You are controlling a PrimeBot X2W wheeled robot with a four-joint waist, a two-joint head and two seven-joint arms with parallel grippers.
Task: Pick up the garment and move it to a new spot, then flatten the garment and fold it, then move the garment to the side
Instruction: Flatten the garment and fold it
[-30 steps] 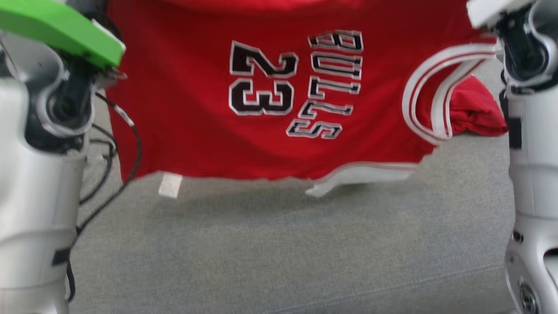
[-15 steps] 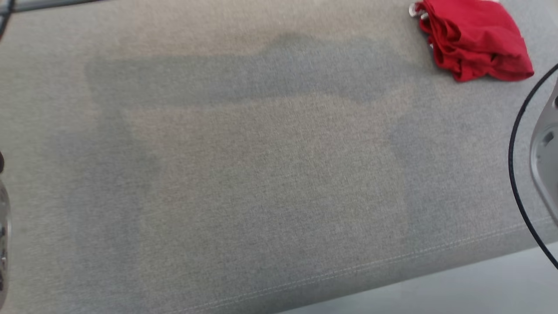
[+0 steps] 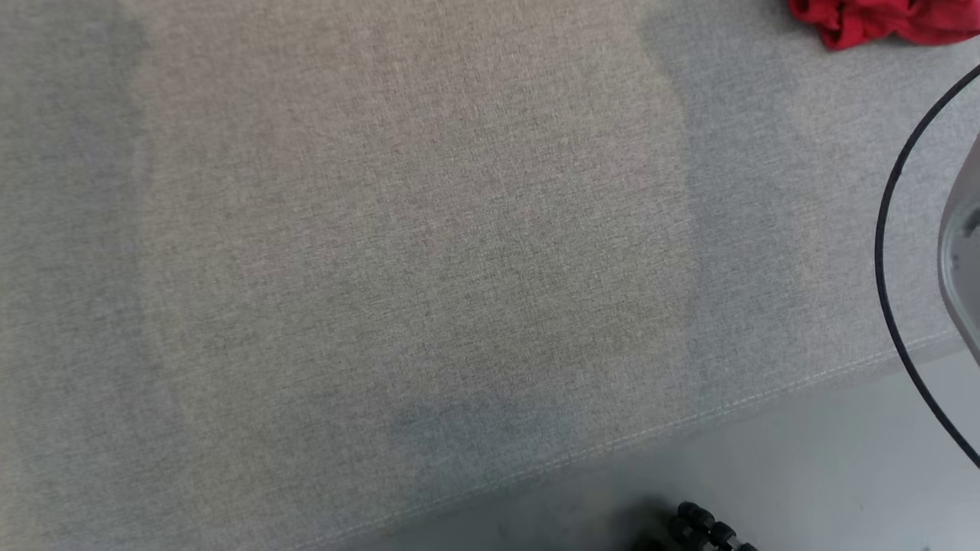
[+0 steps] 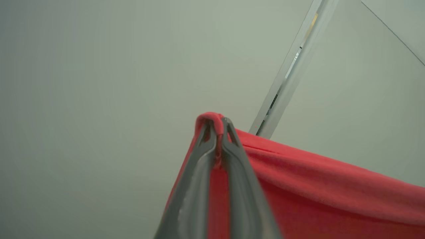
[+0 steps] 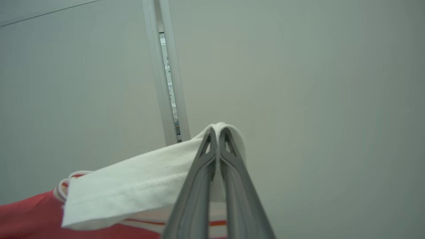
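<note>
On the left wrist view I am watching the left gripper [image 4: 218,123] pinching a rolled edge of the red fabric garment [image 4: 315,189]. Its two long dark fingers are pressing together, with a thin fold of red cloth poking up between the tips. From that pinch the garment is stretching toward the view's lower right in a taut sloping line. Behind it a plain pale wall [image 4: 83,99] is showing, crossed by a narrow silvery metal strip [image 4: 292,69].

On the right wrist view the right gripper [image 5: 217,131] is clamping the garment's broad white stitched band [image 5: 132,189]. The fingers are lying tight together and the band is wrapping over their tips. Below the band, the red body cloth [image 5: 30,215] is trailing to the lower left. So the garment is hanging between both grippers, in front of the wall.

The head view is looking down on a wide grey woven upholstery surface [image 3: 421,229] with a stitched front seam. A crumpled red cloth bundle [image 3: 880,19] is lying on it at the far right corner, partly cut off by the frame. A thin black cable [image 3: 879,229] is curving down the right side beside a pale grey robot part [image 3: 966,245]. Beyond the seam a smooth light floor [image 3: 804,459] is showing. A small black ribbed object [image 3: 708,528] is sitting at the bottom edge; I cannot tell what it is.
</note>
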